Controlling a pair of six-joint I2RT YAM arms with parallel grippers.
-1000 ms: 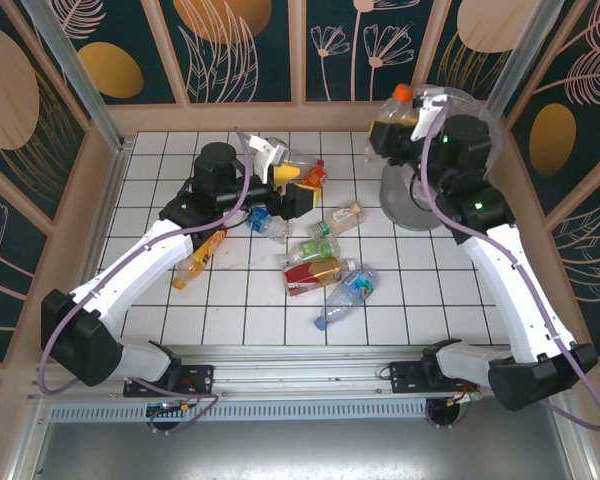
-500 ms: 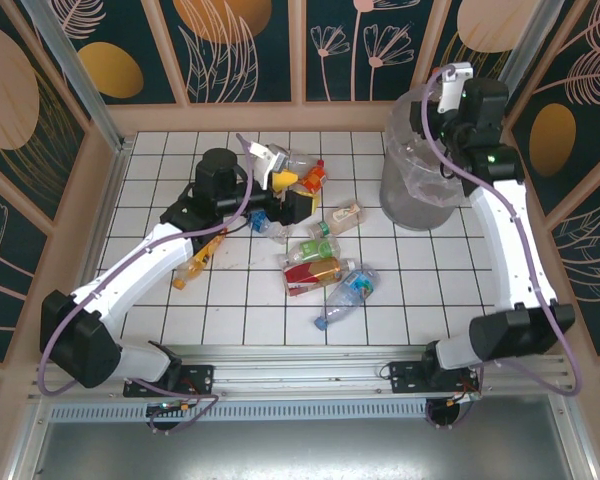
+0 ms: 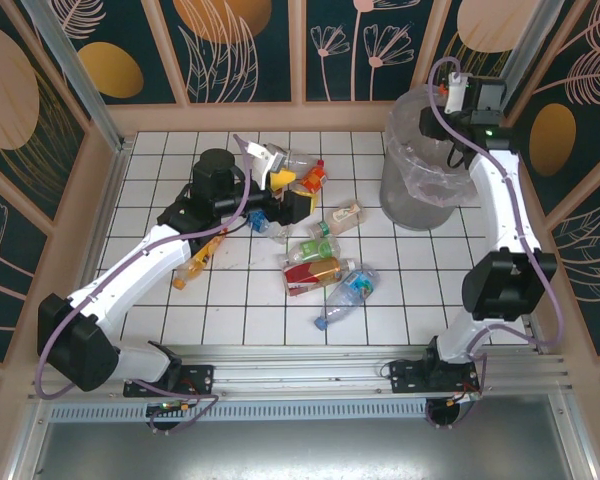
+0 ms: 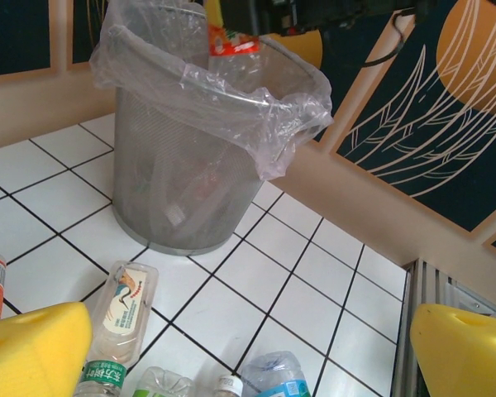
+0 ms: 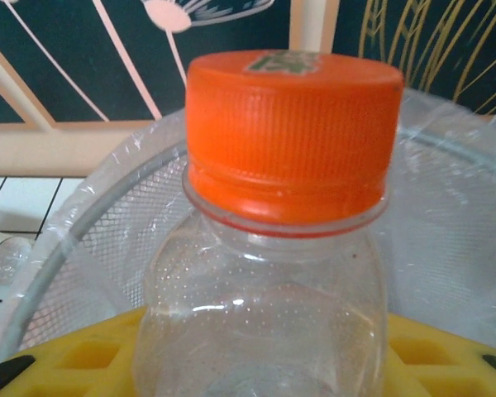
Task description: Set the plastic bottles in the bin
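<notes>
- Right gripper [image 3: 456,115]: poised over the mouth of the tall round grey mesh bin [image 3: 408,205]. Its yellow pads [image 5: 74,356] are clenched on a clear plastic bottle with an orange cap [image 5: 269,265]. The cap faces the wrist camera, and the bin's interior lies behind the bottle.
- Bin: stands at the far right of the white tiled table [image 3: 160,300]. A clear crinkled plastic bag [image 4: 231,91] is folded over its rim.
- Left gripper [image 3: 290,192]: released and grasping nothing, with its yellow fingers [image 4: 33,351] spread wide. It sits high over the middle of the table, above loose bottles.
- Loose bottles, lying on the tiles between the arms:
  - a red-labelled bottle [image 3: 315,275];
  - a blue-labelled bottle [image 3: 352,288] just beside it;
  - a green-labelled bottle [image 3: 315,250];
  - a cream-labelled bottle [image 3: 345,215], nearest the bin but apart from it.
- An orange bottle [image 3: 202,255] lies beside the left arm.
</notes>
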